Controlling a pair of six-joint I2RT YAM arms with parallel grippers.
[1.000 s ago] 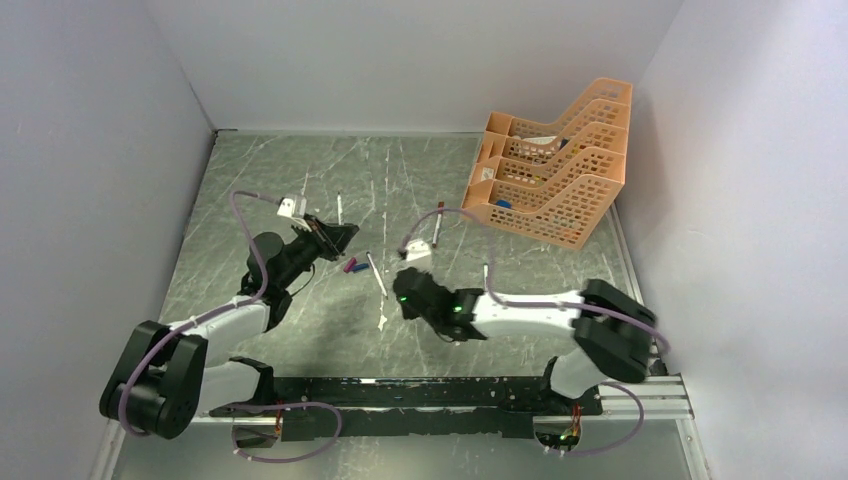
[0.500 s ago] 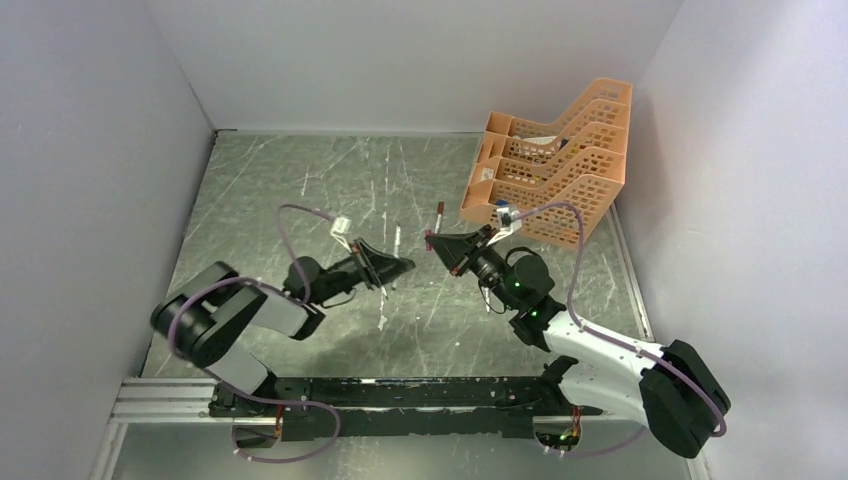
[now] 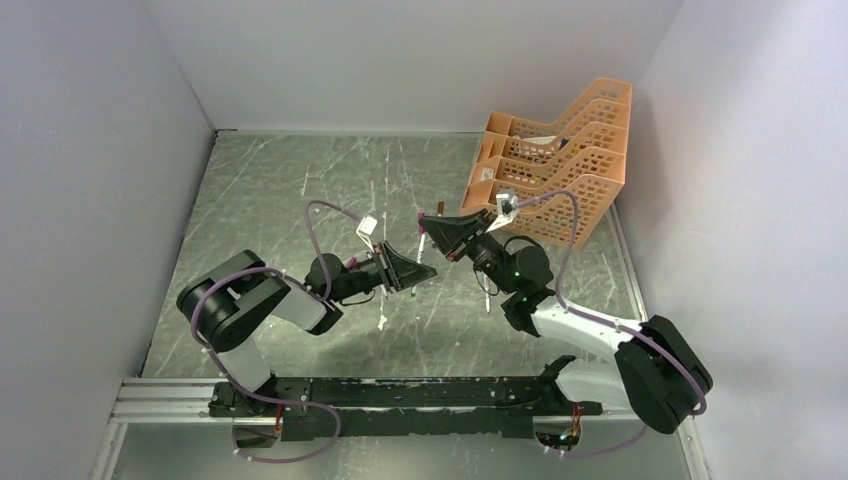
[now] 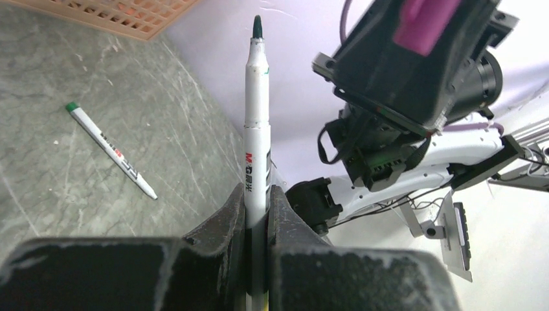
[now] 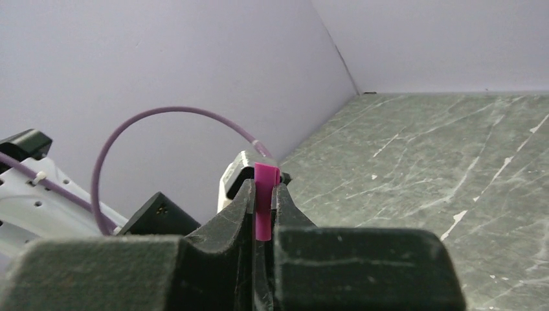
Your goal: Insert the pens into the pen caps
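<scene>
Tight mid-table, roomy far left
Left gripper and right gripper sit nearly nose to nose; orange mesh tray fills the table's far right corner, loose pen lying near it.

- The left arm rises from its base at the near edge of the desk, folds at the elbow and reaches right toward the desk's middle, with the forearm low.
- The left claw points right, its jaws clamped tight on a white pen whose tip juts well past the fingertips.
- The right arm stretches from the near-right corner up and to the left.
- The right claw points left and faces the left claw, near it but apart. Its jaws are pinched on a pink cap.
</scene>
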